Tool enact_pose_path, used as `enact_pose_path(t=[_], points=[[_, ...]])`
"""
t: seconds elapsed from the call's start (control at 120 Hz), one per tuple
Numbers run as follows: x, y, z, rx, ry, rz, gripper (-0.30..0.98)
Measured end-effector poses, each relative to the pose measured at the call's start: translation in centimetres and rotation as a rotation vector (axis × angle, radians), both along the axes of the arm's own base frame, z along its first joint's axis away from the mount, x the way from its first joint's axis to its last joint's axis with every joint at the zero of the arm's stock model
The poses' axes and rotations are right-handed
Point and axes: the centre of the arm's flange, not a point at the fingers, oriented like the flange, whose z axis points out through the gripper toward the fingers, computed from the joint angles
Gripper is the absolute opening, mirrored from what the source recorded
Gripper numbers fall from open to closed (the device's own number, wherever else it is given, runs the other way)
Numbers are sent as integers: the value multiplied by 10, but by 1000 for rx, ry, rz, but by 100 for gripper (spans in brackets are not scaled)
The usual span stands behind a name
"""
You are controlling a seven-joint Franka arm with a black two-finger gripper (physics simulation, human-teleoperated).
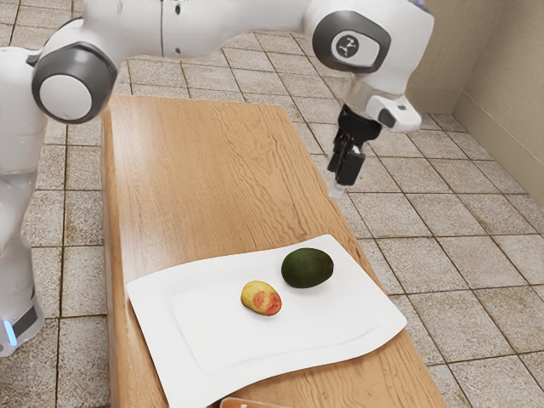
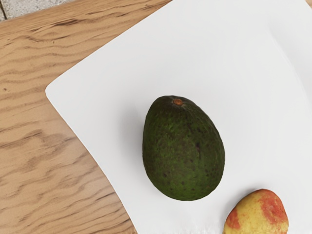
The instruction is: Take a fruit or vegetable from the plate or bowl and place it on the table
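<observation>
Where table (image 1: pixel 195 170) ends, floor tiles (image 1: pixel 459 319), seemingly stone

Exterior view: beige wall (image 1: pixel 510 76) at two o'clock, baseboard (image 1: pixel 503 134) along its foot. Grey stone-tile floor (image 1: pixel 463 246), dark joints, at three and nine o'clock. Orange-brown object (image 1: pixel 246 404) at six, mostly cut off.

Room type unclear: square stone-look floor tiles (image 1: pixel 459 263), plain beige wall (image 1: pixel 510 76), one wooden table (image 1: pixel 195 170).

Open room above the avocado (image 2: pixel 184 148); yellow-red fruit (image 2: pixel 257 214) obstructs one side
</observation>
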Motion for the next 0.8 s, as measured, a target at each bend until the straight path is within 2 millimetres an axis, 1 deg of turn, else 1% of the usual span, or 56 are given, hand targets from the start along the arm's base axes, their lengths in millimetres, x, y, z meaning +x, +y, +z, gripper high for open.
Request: enact_pose_path(t=[0.05, 0.167, 0.25, 0.367, 0.45, 0.533, 0.65, 0.733, 0.8], points=[[-2, -12, -7, -1, 9, -51, 68], [-12, -52, -19, 11, 24, -190, 68], [-16, -66, -37, 17, 48, -261, 68], [-25, -88, -54, 16, 73, -363, 68], [-38, -92, -66, 22, 90, -412, 68], [-51, -91, -76, 27, 88, -451, 68], [-63, -94, -80, 17, 58, -503, 68], [-77, -97, -84, -3, 32, -537, 68], [-87, -99, -82, -14, 4, -562, 68]])
